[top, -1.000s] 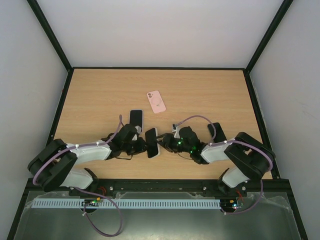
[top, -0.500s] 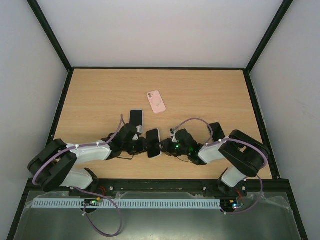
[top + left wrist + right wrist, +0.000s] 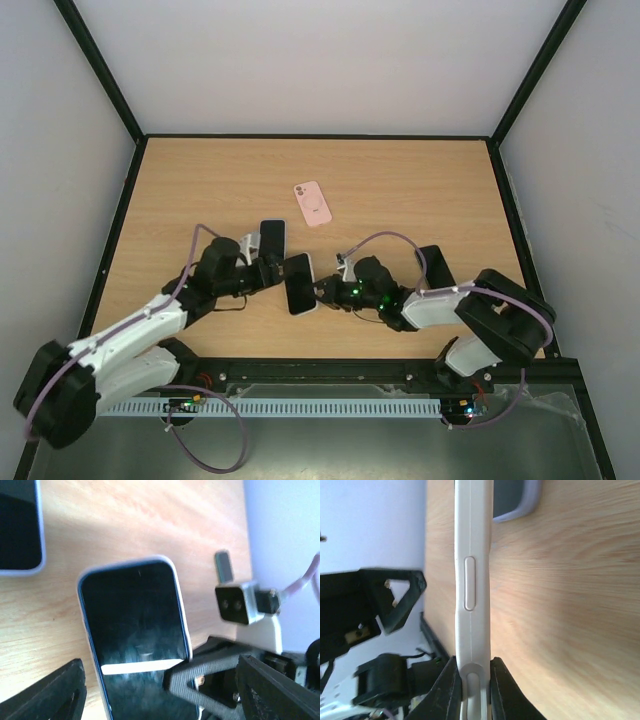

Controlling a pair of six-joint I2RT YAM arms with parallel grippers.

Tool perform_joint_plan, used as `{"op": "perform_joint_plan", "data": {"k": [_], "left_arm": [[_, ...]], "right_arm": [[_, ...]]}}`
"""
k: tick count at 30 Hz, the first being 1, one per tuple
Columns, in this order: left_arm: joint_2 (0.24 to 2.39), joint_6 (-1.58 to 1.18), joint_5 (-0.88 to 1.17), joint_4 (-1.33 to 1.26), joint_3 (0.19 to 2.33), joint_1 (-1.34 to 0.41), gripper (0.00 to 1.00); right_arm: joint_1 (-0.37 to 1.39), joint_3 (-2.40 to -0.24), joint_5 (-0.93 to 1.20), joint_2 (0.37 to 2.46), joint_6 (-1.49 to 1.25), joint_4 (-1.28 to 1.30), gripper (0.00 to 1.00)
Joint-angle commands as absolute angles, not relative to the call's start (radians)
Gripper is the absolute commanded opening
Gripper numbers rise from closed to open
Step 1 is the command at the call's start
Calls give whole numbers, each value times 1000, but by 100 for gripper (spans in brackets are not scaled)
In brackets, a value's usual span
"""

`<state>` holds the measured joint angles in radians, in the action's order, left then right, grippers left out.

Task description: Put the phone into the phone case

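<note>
Wooden table (image 3: 420, 190), pink case (image 3: 312, 203) beyond phone (image 3: 298, 283)

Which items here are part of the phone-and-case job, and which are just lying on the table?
In the job:
- pale-rimmed phone, clamped edge-on by the right gripper
- left gripper, open at its other side
- pink case, camera side up

Lying about:
- lilac-rimmed dark slab, another phone
- black phone, far right
</note>
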<state>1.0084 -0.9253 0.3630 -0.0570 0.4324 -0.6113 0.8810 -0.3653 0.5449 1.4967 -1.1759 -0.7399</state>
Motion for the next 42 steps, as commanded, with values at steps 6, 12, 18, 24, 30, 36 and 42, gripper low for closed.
{"op": "perform_joint_plan", "data": {"k": [6, 12, 18, 24, 30, 36, 42], "left_arm": [[737, -853, 432, 189, 566, -502, 99], [657, -902, 528, 82, 554, -500, 98], [571, -1014, 639, -148, 491, -500, 97], [538, -1122, 696, -394, 420, -499, 86], [581, -1146, 706, -448, 418, -502, 60], [589, -1162, 695, -463, 411, -501, 36], [592, -1184, 687, -489, 397, -502, 13]], "right_arm": [[896, -358, 649, 1288, -1197, -979, 5], [921, -356, 674, 1156, -1200, -1015, 5], [939, -341, 685, 1064, -1208, -1051, 5], [950, -329, 709, 1065, -1253, -1143, 4], [956, -313, 727, 1110, -1325, -1272, 4], [957, -285, 727, 1127, -1357, -1350, 3], [957, -275, 733, 1127, -1345, -1354, 2]]}}
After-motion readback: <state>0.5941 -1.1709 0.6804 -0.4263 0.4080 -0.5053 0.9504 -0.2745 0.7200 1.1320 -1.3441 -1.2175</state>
